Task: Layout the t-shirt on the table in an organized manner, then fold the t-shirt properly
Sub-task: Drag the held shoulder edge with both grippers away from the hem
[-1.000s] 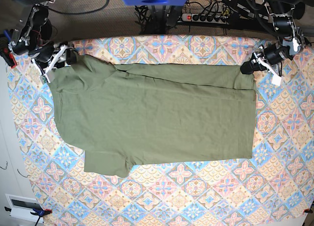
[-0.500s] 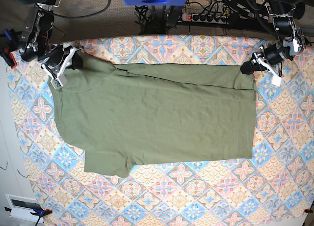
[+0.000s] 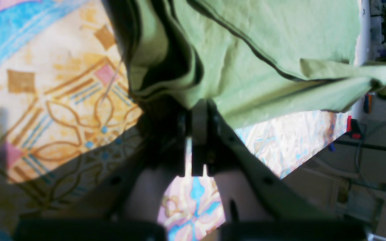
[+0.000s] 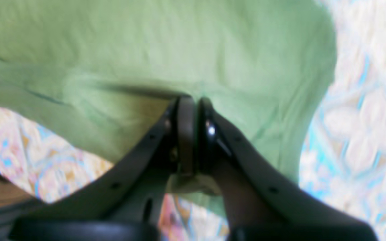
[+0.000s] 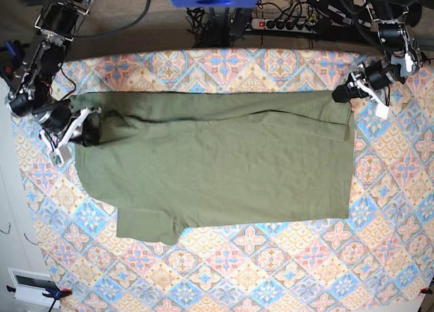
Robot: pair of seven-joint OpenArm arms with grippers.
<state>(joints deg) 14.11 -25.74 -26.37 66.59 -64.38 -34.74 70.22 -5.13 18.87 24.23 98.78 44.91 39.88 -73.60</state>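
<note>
The olive-green t-shirt (image 5: 217, 163) lies spread across the middle of the table (image 5: 271, 271), with a sleeve sticking out at its lower left. In the base view my left gripper (image 5: 341, 93) is shut on the shirt's far right corner. The left wrist view shows that gripper (image 3: 199, 105) pinching a bunched hem of the t-shirt (image 3: 263, 50). My right gripper (image 5: 87, 130) is at the shirt's left edge, shut on the cloth. In the right wrist view this gripper (image 4: 192, 100) has its fingers pressed together on a raised fold of the t-shirt (image 4: 146, 43).
A power strip (image 5: 285, 24) and cables lie behind the table's far edge. A white box (image 5: 30, 285) and a red clamp (image 5: 57, 293) sit at the near left corner. Patterned cloth shows all around the shirt, widest along the front.
My right gripper has moved from the far left corner toward the front left and shut on the shirt. The far edge now lies straighter. The left arm has not moved.
</note>
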